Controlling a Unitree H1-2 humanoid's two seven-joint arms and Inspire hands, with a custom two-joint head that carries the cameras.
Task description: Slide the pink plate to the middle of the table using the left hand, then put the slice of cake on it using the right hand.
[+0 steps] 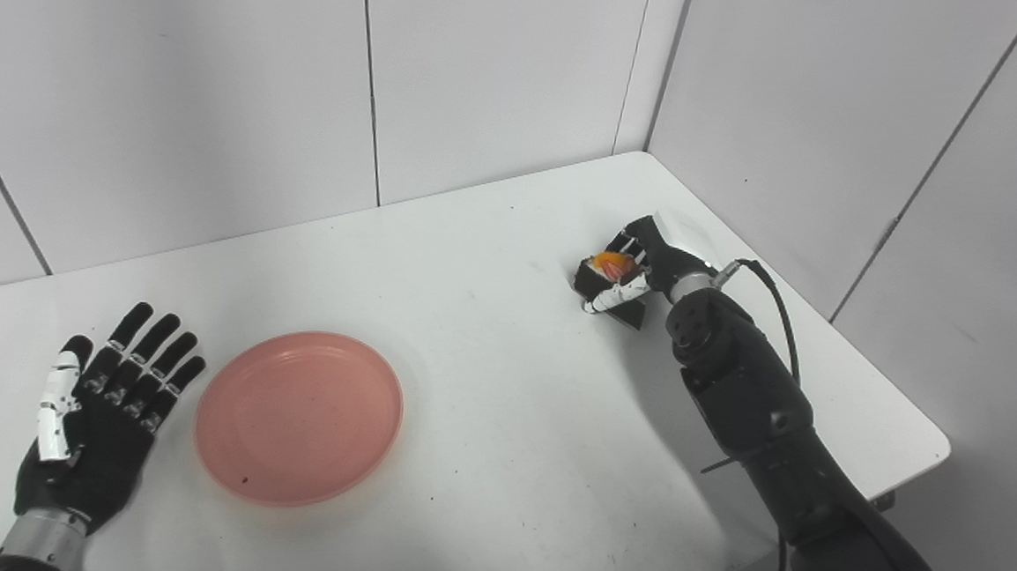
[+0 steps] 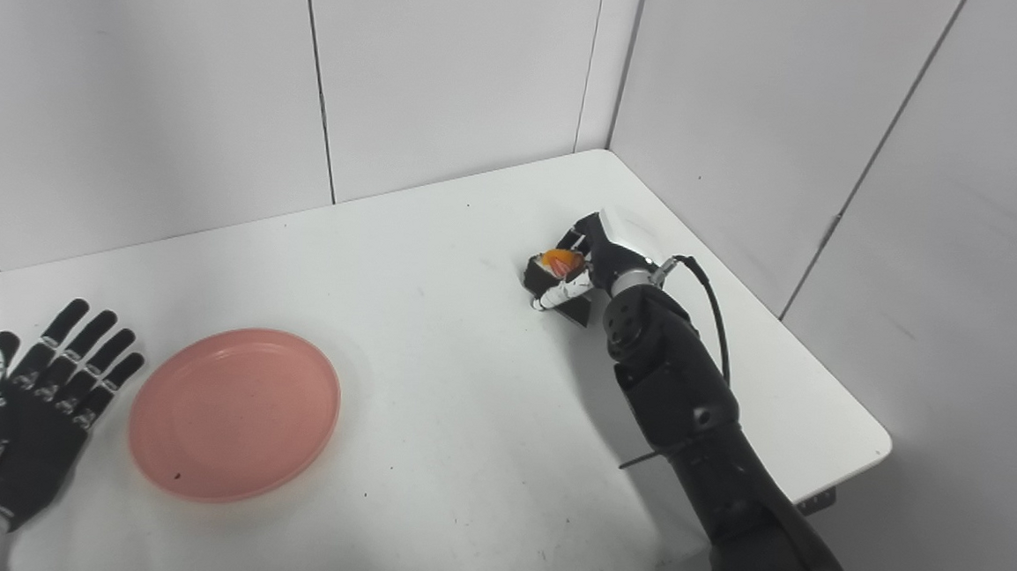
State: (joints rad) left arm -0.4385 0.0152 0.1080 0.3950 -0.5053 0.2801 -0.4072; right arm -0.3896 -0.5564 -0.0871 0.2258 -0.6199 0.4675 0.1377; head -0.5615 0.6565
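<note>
My right hand [image 1: 642,272] is closed around the cake slice [image 1: 613,265]; my left hand [image 1: 99,411] lies flat and empty beside the pink plate [image 1: 299,416].

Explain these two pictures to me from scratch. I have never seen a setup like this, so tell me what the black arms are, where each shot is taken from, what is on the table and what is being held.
Both pictures come from two cameras side by side on a humanoid robot's head, looking down at its own work, so they show one scene from slightly different spots. The black limbs rising from the bottom edge are the robot's arms, each ending in a hand with fingers and a thumb.

The white table stands in a corner of pale wall panels. On it lies a pink plate, empty, toward the robot's left.

The left hand rests flat and open beside the plate, not touching it.

The right hand reaches to the far right part of the table, its fingers closed around a slice of cake, a small dark piece with an orange-red top. Whether the slice is lifted off the table cannot be told.
</note>
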